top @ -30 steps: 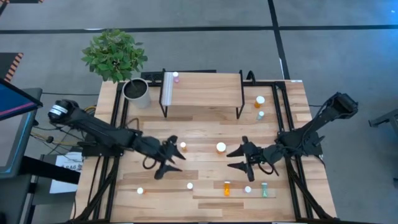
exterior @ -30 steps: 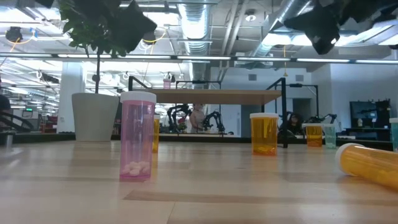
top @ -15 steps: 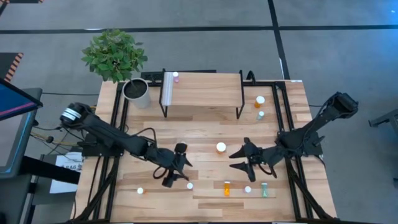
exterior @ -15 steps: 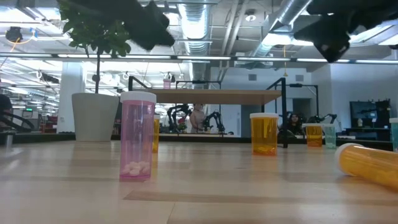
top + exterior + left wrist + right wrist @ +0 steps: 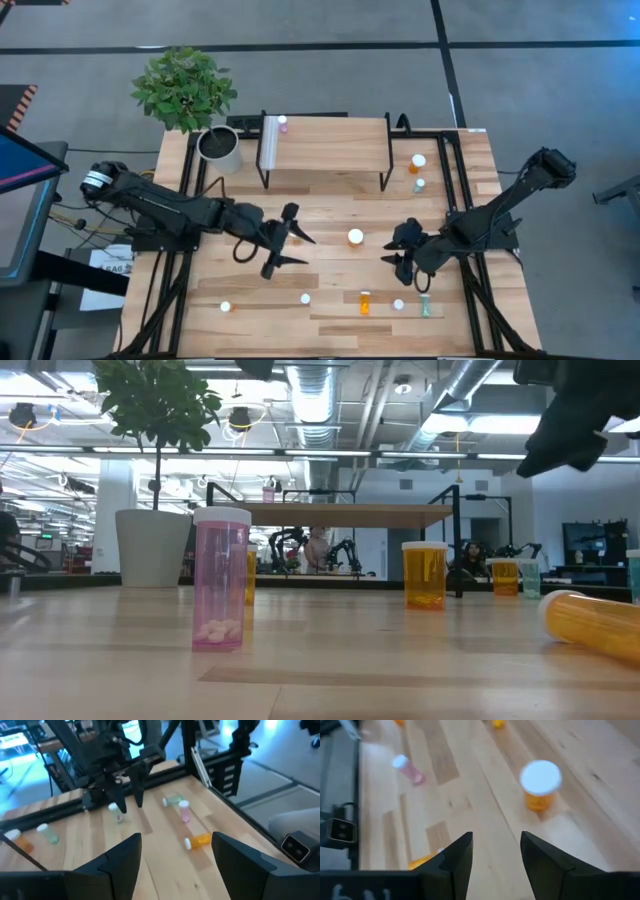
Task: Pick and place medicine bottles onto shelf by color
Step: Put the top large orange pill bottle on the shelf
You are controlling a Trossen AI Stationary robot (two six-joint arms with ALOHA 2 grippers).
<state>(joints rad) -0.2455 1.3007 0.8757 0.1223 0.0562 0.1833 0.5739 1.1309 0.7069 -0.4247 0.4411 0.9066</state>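
Observation:
The shelf point(image 5: 330, 145) stands at the table's far middle, with one pink bottle point(image 5: 283, 124) upright on its far left corner. An orange bottle with a white cap point(image 5: 355, 236) stands mid-table between my grippers and also shows in the right wrist view point(image 5: 540, 782). Near the front edge are a pink bottle point(image 5: 305, 298), a lying orange one point(image 5: 364, 302) and a green one point(image 5: 425, 305). My left gripper point(image 5: 288, 250) is open and empty, left of the capped orange bottle. My right gripper point(image 5: 397, 252) is open and empty, right of it.
A grey-white plant pot point(image 5: 219, 147) stands left of the shelf. An orange bottle point(image 5: 417, 162) and a green one point(image 5: 419, 184) stand at the shelf's right. Another bottle point(image 5: 225, 307) stands near the front left. Black frame rails point(image 5: 455, 180) run along both table sides.
My left gripper has swung toward the near edge and right, then back toward the far edge, and ends a little farther right than before. My right gripper has drawn slightly toward the right edge and tipped. No bottle has moved.

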